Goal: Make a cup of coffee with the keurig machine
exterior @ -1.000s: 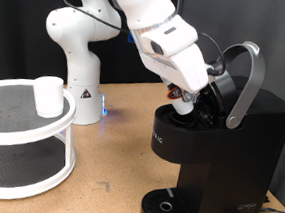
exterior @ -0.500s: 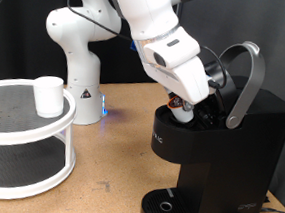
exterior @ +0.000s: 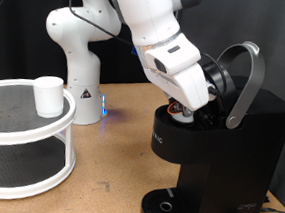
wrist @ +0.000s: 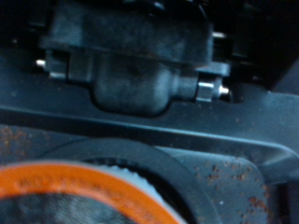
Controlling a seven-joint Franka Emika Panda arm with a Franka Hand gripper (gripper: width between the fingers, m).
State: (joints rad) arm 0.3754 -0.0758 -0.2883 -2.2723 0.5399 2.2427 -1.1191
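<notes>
So far, your gripper (exterior: pixel 187 112) is down in the open keurig machine (exterior: pixel 213 158) over a pod (wrist: pixel 75 191); its grip I can't tell. The cup (exterior: pixel 49 95) sits unused on the rack (exterior: pixel 24 136).

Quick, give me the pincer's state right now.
Pincer: down at the open brew head of the keurig machine, over a white pod; open or closed cannot be told.
</notes>
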